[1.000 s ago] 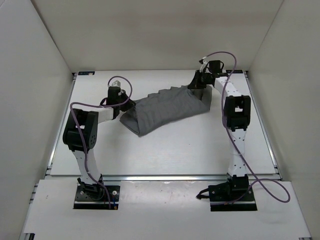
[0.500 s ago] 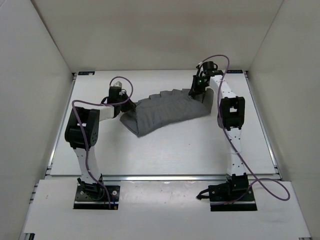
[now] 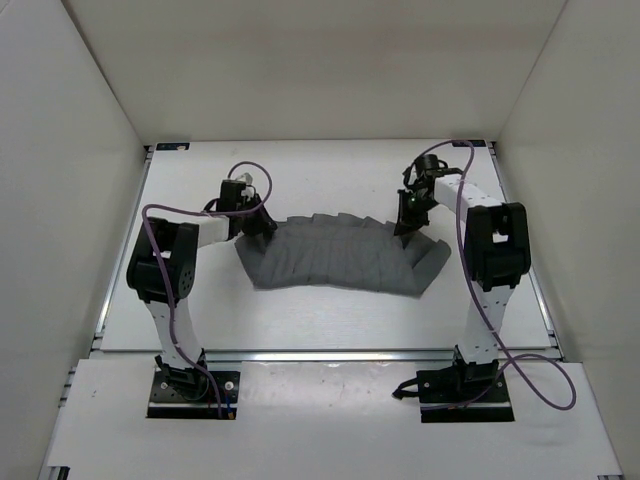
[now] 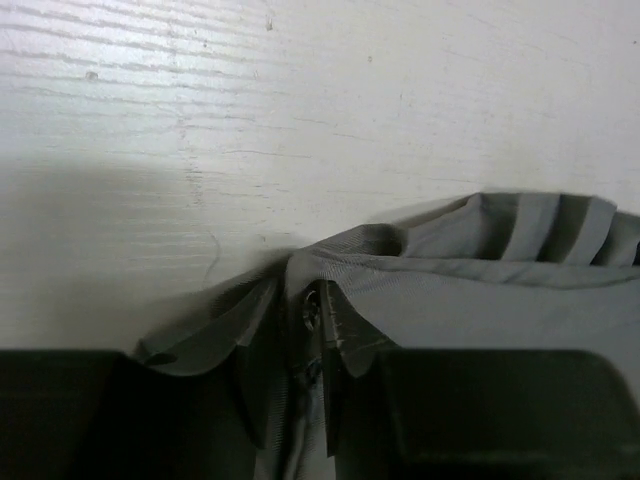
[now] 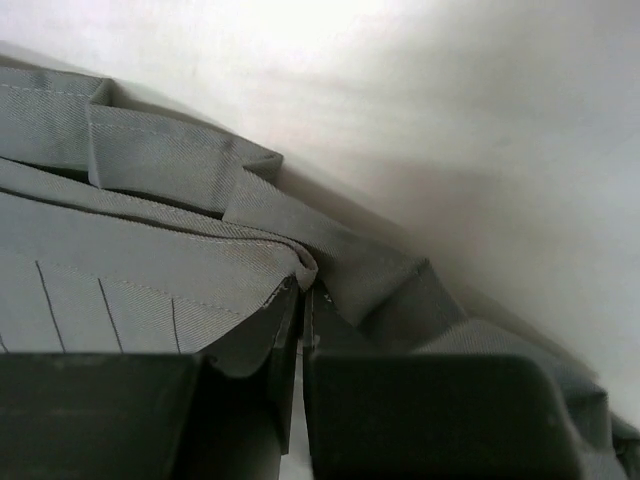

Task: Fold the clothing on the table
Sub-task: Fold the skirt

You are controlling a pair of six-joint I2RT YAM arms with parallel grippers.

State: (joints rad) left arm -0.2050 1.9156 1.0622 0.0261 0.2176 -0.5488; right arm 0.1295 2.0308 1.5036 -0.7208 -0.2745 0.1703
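Observation:
The dark grey clothing point(image 3: 335, 262) lies spread in a wide band across the middle of the table point(image 3: 330, 320), pleated hem toward the back. My left gripper point(image 3: 258, 225) is at its left end. In the left wrist view the gripper point(image 4: 305, 310) stands slightly open, with a fold of the clothing point(image 4: 480, 290) loose in the gap. My right gripper point(image 3: 405, 225) is at the garment's right end. In the right wrist view the gripper point(image 5: 303, 290) is shut on an edge of the clothing point(image 5: 130, 260).
White enclosure walls point(image 3: 80, 120) stand left, right and behind the table. Purple cables point(image 3: 150, 225) loop beside both arms. The arm bases point(image 3: 190, 385) sit at the near edge.
Both grippers came nearer, the right one from the far back, drawing the clothing out flat and wide. The left jaws parted from their grip.

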